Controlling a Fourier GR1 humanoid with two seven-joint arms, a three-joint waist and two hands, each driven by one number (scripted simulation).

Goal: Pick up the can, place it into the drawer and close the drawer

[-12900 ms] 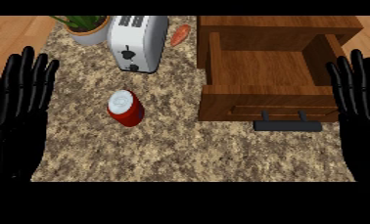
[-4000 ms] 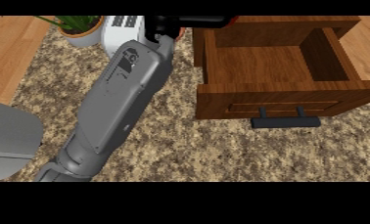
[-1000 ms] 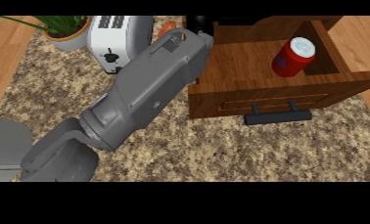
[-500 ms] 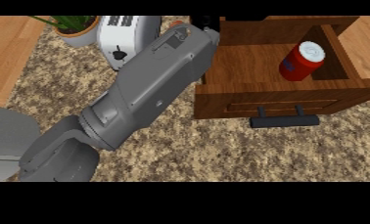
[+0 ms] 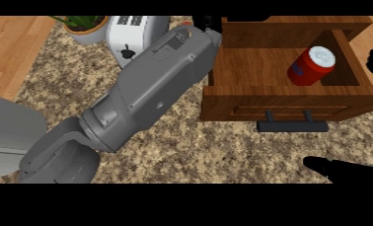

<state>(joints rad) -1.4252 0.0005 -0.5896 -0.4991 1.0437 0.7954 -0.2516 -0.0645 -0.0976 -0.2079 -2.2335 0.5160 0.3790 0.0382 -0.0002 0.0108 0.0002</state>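
One can upright inside open drawer | I can't tell my left hand grip | right hand relaxed, empty

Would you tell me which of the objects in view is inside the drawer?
The red can, at the right side of the open drawer; the toaster and potted plant stand outside on the counter.

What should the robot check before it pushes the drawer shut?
1. Can inside the drawer: ok.
2. No hand touching the can: ok.
3. Drawer handle free of clutter: ok.
4. Can low enough for the drawer to slide in: cannot tell.
5. Left hand clear of the drawer's back corner: cannot tell, mostly hidden.
6. Drawer shut: not ok, it stands open.
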